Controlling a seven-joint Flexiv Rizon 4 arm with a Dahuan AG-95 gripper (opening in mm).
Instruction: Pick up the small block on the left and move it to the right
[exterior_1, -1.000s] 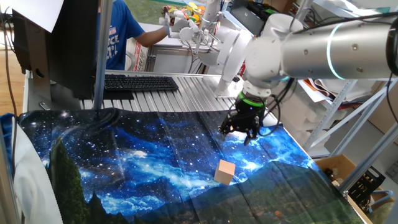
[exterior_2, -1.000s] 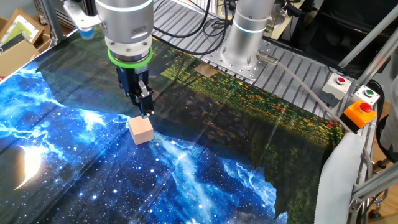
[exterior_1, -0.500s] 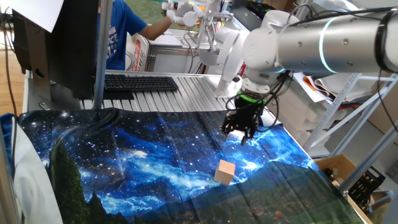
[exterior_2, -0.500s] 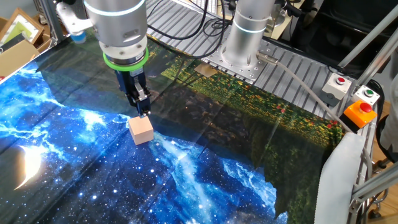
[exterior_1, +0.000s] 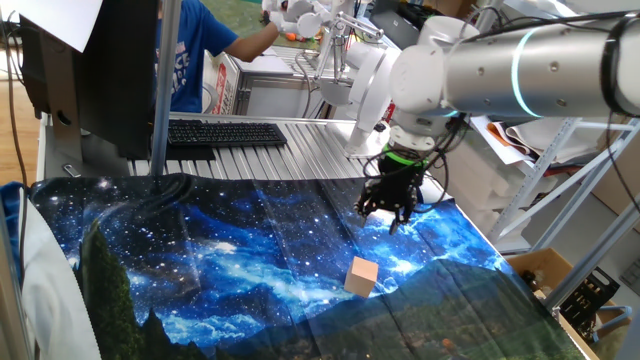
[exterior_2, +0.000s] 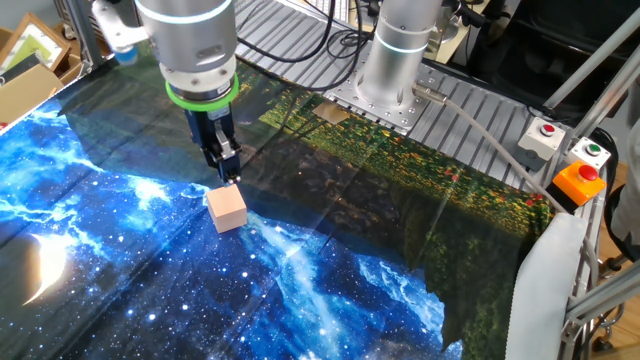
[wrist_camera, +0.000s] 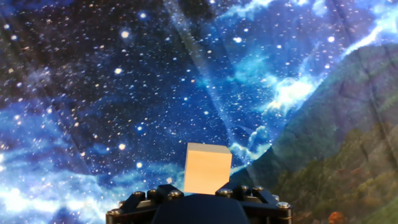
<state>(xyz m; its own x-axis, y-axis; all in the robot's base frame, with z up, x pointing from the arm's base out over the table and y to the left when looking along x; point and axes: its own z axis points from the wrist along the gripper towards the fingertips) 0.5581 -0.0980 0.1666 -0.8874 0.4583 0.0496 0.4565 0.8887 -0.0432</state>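
The small block (exterior_1: 361, 277) is a plain tan wooden cube lying free on the starry blue cloth (exterior_1: 200, 260). It also shows in the other fixed view (exterior_2: 227, 209) and low in the middle of the hand view (wrist_camera: 208, 168). My gripper (exterior_1: 385, 218) hangs above the cloth, a little behind the block and not touching it. Its two dark fingers stand apart, open and empty. In the other fixed view the gripper (exterior_2: 228, 175) is just above the block's far edge. The hand view shows the gripper's black body (wrist_camera: 199, 208) with the two dark fingers apart on either side of it.
A black keyboard (exterior_1: 225, 133) lies on the metal table behind the cloth, and a person in a blue shirt (exterior_1: 190, 55) stands beyond it. The arm's base (exterior_2: 385, 60) is at the back. An orange button box (exterior_2: 578, 183) sits at the right edge.
The gripper has shifted slightly sideways above the cloth over the last second and has hardly moved since half a second ago. The block has not moved.
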